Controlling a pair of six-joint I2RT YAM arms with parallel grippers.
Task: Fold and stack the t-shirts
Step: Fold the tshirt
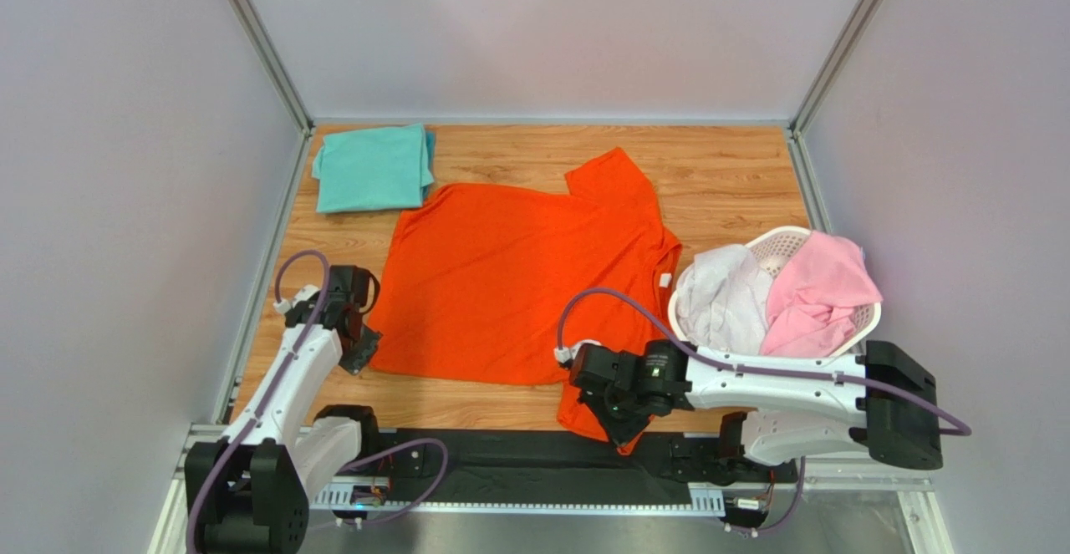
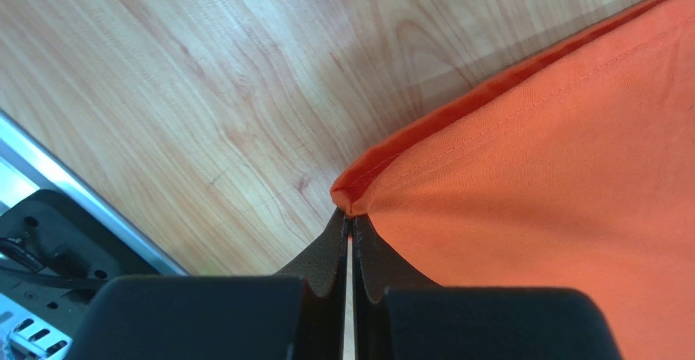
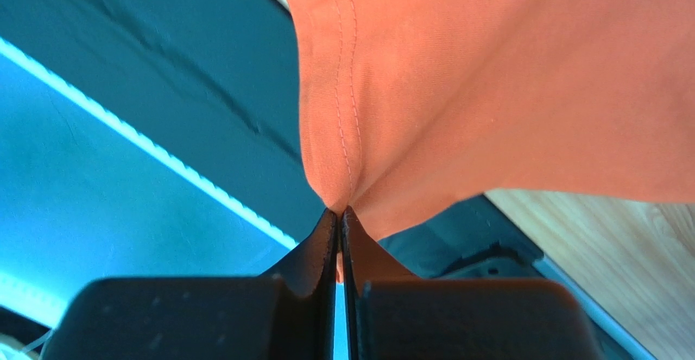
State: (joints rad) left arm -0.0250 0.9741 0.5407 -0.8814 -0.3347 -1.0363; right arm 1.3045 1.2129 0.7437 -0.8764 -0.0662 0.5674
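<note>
While the left hand [image 2: 349, 218] pinches one near corner of the orange-red t-shirt [image 1: 502, 278], the right hand [image 3: 338, 212] pinches the other.

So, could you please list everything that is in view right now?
orange-red t-shirt: one, orange-red, spread out mid-table
teal t-shirt: one, teal-green, folded, far left corner
pink shirt: one, pale pink, crumpled in the basket
white shirt: one, white, crumpled in the basket, left of the pink
basket: one, white, perforated, right side
table: one, light wood
left gripper: one, black, shut on the orange-red t-shirt's near left corner
right gripper: one, black, shut on its near right edge
</note>
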